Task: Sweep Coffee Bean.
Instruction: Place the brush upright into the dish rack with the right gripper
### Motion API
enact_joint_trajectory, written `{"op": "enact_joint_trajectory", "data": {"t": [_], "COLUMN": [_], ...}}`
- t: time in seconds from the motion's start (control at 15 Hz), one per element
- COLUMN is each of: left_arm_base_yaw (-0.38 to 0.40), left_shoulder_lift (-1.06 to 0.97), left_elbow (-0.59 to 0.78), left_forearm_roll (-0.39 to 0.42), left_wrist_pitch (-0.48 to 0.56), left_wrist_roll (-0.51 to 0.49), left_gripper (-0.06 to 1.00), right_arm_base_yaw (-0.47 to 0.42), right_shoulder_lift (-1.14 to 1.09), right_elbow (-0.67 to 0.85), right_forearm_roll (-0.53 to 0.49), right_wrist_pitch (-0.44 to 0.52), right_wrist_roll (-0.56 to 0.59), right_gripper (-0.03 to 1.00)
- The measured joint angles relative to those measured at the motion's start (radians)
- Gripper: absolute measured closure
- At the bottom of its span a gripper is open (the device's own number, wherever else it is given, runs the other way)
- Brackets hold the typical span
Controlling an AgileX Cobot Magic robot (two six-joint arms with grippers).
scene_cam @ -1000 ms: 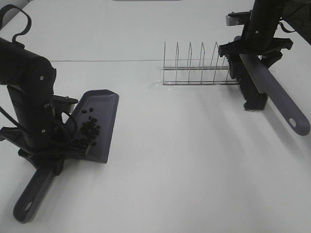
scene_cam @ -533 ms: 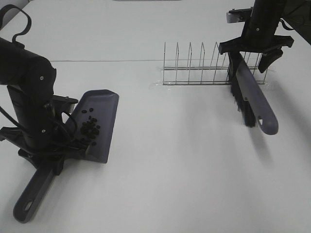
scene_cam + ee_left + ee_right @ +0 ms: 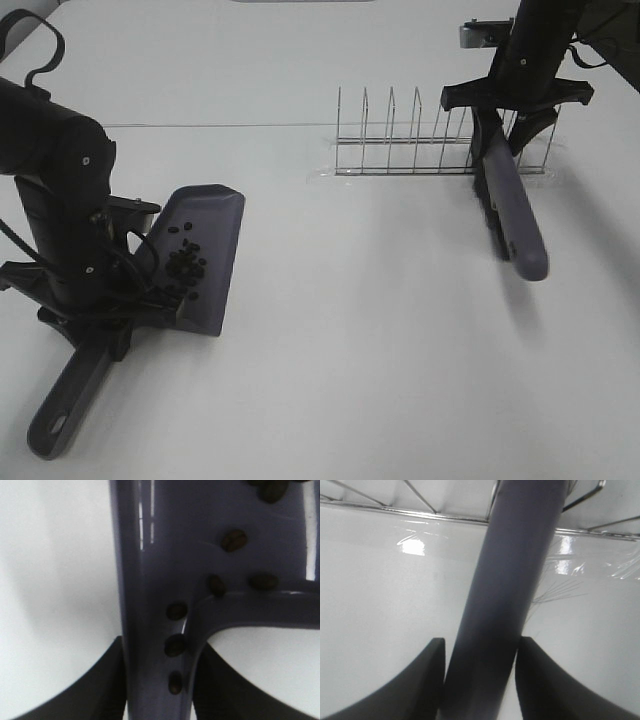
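Dark coffee beans (image 3: 185,265) lie in a loose cluster inside the purple-grey dustpan (image 3: 215,225) on the left of the table; several show in the left wrist view (image 3: 234,540). My left gripper (image 3: 100,315) is shut on the dustpan's handle (image 3: 150,630). My right gripper (image 3: 515,100) is shut on the purple-grey brush (image 3: 515,215) and holds it above the table by the wire rack, handle end pointing toward the front. The brush handle fills the right wrist view (image 3: 505,595) between the two fingers. Its black bristles are mostly hidden behind the handle.
A wire rack (image 3: 430,140) with upright dividers stands at the back right on a clear base, right behind the brush. The dustpan's long handle (image 3: 65,405) reaches toward the front left edge. The table (image 3: 360,340) is white.
My right gripper has turned the brush and shifted it left toward the rack; its handle end swung from the far right to near the middle right. The left arm and dustpan have not moved.
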Motion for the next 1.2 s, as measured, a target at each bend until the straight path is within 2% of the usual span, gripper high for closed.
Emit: {"op": "enact_joint_trajectory", "data": {"t": [0.2,0.67,1.2], "left_arm_base_yaw": [0.000,0.000,0.000], "left_shoulder_lift": [0.000,0.000,0.000], "left_elbow": [0.000,0.000,0.000], "left_forearm_roll": [0.000,0.000,0.001], "left_wrist_pitch": [0.000,-0.001,-0.001], "left_wrist_roll": [0.000,0.000,0.000], "left_gripper": [0.59,0.59,0.59], "right_arm_base_yaw": [0.000,0.000,-0.002], "right_shoulder_lift": [-0.012,-0.011,-0.007], "right_elbow": [0.033,0.009,-0.032], "right_forearm_roll": [-0.046,-0.054,-0.062], "right_wrist_pitch": [0.000,0.003,-0.062], "right_wrist_roll": [0.001,-0.011,-0.008], "right_gripper": [0.58,0.59,0.59]}}
